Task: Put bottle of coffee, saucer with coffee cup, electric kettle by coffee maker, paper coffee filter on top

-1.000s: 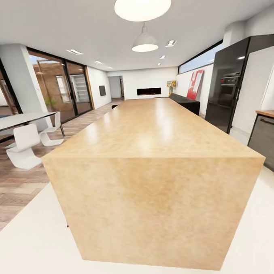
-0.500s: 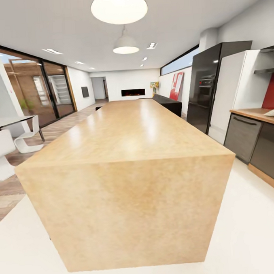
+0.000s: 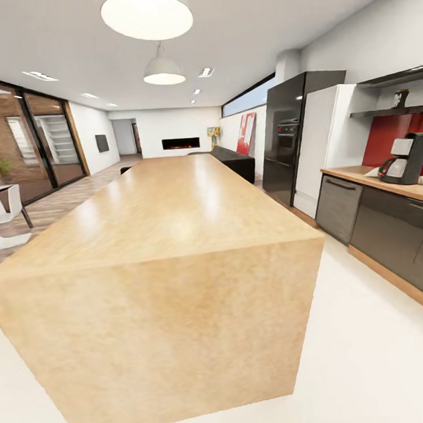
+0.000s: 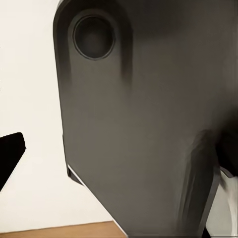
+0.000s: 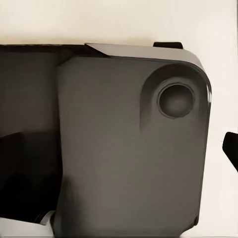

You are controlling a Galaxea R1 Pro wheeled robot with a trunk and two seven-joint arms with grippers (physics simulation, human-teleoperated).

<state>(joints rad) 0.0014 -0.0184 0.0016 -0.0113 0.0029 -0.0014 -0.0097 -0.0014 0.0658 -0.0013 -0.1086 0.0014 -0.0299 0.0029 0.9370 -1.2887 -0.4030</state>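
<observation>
The coffee maker [image 3: 407,157], black with a white upper front, stands on the kitchen countertop [image 3: 353,175] at the far right of the head view. Above it runs the dark kitchen shelf [image 3: 384,111], and a small dark item on it looks like the bottle of coffee [image 3: 402,98]. A small white thing [image 3: 372,172] lies on the counter beside the coffee maker, too small to identify. In the left wrist view my left gripper [image 4: 119,153] has dark fingers at the view's edges, far apart. My right gripper [image 5: 124,148] looks the same. Both hang in front of my own dark grey body panel.
The big tan island block [image 3: 157,240] stands right in front of me. A white floor aisle [image 3: 356,328] runs between it and the grey cabinet fronts [image 3: 387,226]. Farther along that wall stand a black oven tower [image 3: 288,138] and a white fridge [image 3: 320,142]. A white chair [image 3: 2,218] is at far left.
The head view has swung to the right, so the island slid left in the picture. The countertop, coffee maker and shelf have come into view at the right.
</observation>
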